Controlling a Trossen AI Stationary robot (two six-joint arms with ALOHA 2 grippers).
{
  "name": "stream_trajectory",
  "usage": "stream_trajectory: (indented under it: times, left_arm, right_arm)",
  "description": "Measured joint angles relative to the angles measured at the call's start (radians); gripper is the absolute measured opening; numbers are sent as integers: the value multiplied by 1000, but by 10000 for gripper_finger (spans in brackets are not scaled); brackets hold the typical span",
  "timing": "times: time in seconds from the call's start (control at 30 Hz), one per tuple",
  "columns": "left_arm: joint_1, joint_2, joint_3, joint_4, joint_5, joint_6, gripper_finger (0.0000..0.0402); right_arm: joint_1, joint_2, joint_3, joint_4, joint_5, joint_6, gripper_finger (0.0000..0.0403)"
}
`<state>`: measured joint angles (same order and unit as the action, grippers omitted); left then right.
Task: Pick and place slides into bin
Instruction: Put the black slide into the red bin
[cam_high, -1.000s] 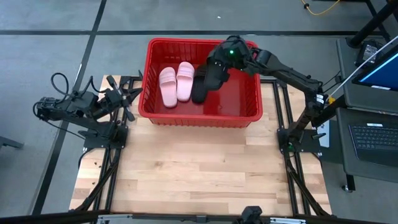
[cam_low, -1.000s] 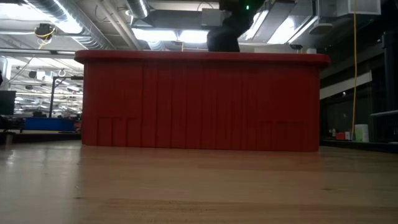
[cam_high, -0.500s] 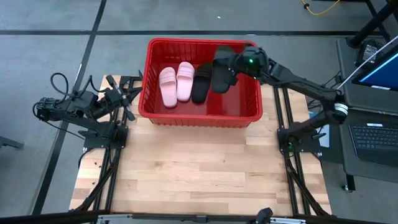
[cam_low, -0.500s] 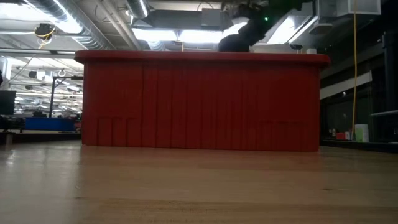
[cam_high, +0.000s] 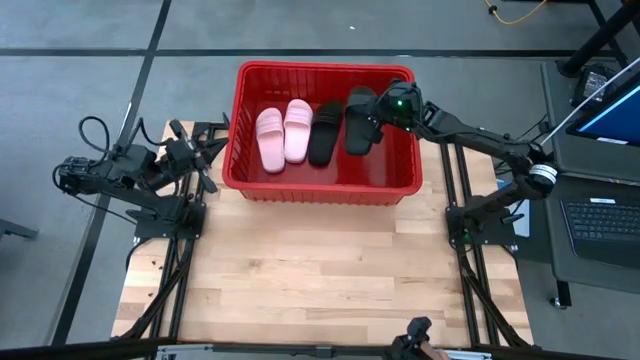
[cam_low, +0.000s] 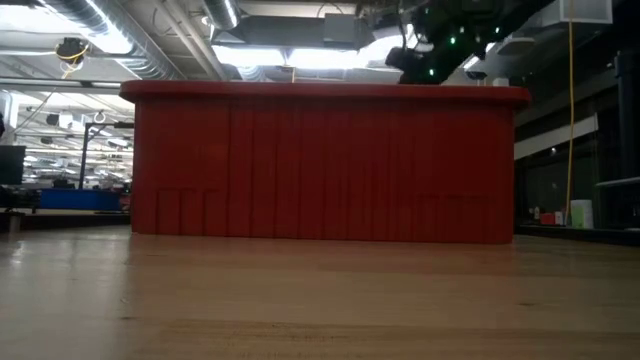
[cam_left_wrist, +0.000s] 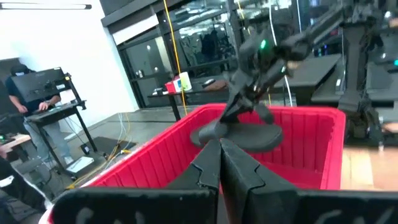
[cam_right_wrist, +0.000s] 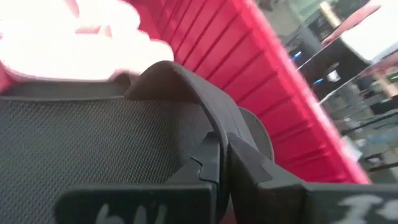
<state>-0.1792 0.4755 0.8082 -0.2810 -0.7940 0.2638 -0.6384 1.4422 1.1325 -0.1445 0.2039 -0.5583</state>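
Note:
The red bin (cam_high: 400, 185) stands at the table's far middle. Inside it, two pale pink slides (cam_high: 283, 133) lie side by side on the left, with a black slide (cam_high: 322, 135) beside them. A second black slide (cam_high: 358, 122) is farther right in the bin, with my right gripper (cam_high: 377, 119) shut on it. In the low view only the bin's front wall (cam_low: 320, 165) and the right gripper (cam_low: 420, 60) above the rim show. My left gripper (cam_high: 207, 160) waits shut at the table's left edge, pointing at the bin. My right gripper pinches the second black slide's strap at its edge (cam_right_wrist: 208, 121) between its two fingers. The fingers come from the table's right side, slanting down. The slide (cam_left_wrist: 239, 134) sits about level inside the bin, footbed up. I cannot tell whether its sole touches the floor.
The bin's right part (cam_high: 395, 155) beside the held slide is bare red floor. In front of the bin lies the wooden tabletop (cam_high: 320, 270). A laptop (cam_high: 600, 225) stands on a stand beyond the table's right edge. A person (cam_left_wrist: 25, 93) works at a desk in the room.
My right gripper has carried the black slide toward the table's right edge and down. The slide stood above the bin's rim in the low view and has now sunk below it. It has levelled out beside the other black slide. The hold stays shut.

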Motion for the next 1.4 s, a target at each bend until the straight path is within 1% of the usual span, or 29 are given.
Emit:
stream_trajectory:
  times: [0.1,0.27,0.53,1.1,1.3,1.4]
  left_arm:
    - [0,0,0,25,0,0,2]
    - [0,0,0,24,-28,0,3]
    - [0,0,0,23,-31,1,3]
    - [0,0,0,22,-31,0,3]
    - [0,0,0,22,-31,-3,2]
    - [0,0,0,22,-31,-15,2]
  right_arm:
    - [-31,32,-7,6,-67,-1,16]
    - [-62,95,-5,46,-102,-4,16]
    - [-93,191,-6,62,-121,-63,16]
    - [-119,198,-6,65,-122,-77,16]
    - [-119,255,-6,79,-127,-74,16]
    - [-119,280,-6,131,-120,-72,16]
